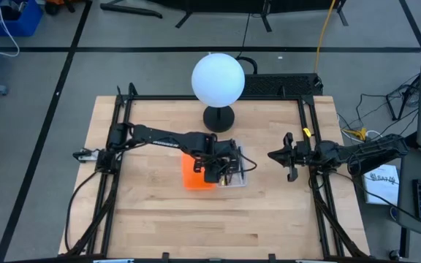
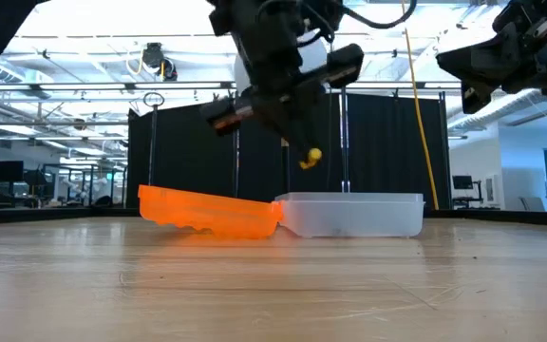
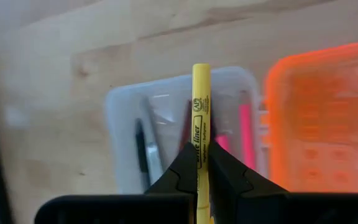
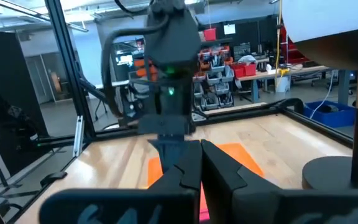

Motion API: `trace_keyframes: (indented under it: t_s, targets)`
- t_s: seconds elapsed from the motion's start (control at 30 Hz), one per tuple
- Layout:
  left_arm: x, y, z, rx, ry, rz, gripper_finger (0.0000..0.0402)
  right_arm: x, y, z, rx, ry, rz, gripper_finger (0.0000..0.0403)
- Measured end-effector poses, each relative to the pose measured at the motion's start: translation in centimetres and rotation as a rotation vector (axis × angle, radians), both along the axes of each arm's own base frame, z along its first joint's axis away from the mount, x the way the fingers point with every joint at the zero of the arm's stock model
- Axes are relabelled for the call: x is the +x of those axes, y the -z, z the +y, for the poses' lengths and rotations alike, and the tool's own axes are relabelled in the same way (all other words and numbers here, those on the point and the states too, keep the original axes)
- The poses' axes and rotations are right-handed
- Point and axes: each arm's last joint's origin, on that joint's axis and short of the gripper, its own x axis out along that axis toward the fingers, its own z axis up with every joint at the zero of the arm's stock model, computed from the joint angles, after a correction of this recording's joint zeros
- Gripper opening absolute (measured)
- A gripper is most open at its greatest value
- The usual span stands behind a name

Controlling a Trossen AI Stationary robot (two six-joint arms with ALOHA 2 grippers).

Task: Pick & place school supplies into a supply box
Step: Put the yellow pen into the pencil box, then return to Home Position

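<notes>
Pale wood tabletop (image 1: 152, 219) fills the near ground, bare up to its middle, where the supply box (image 2: 351, 215) sits with an orange perforated tray (image 2: 212, 213) touching its end and tilted up on one edge.

Straight above the box hangs the left hand (image 3: 201, 171), pinched shut on a yellow highlighter (image 3: 199, 118). The marker sticks out forward between the fingers, and the box lies directly beneath it. From the left wrist camera, the marker's long axis runs the same way as the box's long side, so I judge that a straight drop or a short lowering would lay it in lengthwise. The left arm is plainly the nearer one. The right hand (image 1: 291, 155) waits well apart at the right side of the tabletop, closed on nothing.

The wrist camera looks down into the box: a pink pen (image 3: 246, 137) and a dark pen (image 3: 143, 149) already lie inside, parallel to the walls. The level camera shows what that one cannot, namely that the marker's yellow end hangs clear above the box rim with air between. Farther back stands a lamp with a white globe (image 1: 218, 78), and beyond it the dark curtained frame of the room.
</notes>
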Motion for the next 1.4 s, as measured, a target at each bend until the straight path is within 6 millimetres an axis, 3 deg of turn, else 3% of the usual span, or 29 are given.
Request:
trace_keyframes:
  t_s: [0.3,0.57,0.93,1.2,1.4]
  targets:
    - [-0.4,3.4,2.2,0.020,-0.018,-0.049,0.0019,0.0,-0.2,0.0,0.003,0.000,-0.021,0.0000]
    - [-0.6,4.2,3.6,-0.033,-0.071,-0.071,0.0019,0.0,-0.4,0.0,0.006,0.000,-0.040,0.0000]
    - [-0.9,5.1,3.6,-0.043,-0.075,-0.072,0.0041,0.0,-0.4,0.0,0.006,0.000,-0.042,0.0000]
    - [-0.6,5.1,3.8,-0.023,-0.249,-0.077,0.0081,0.0,-0.4,0.0,0.004,0.000,-0.042,0.0000]
    - [-0.6,4.9,2.7,0.021,-0.271,-0.081,0.0086,0.0,-0.3,0.0,-0.015,0.002,-0.031,0.0000]
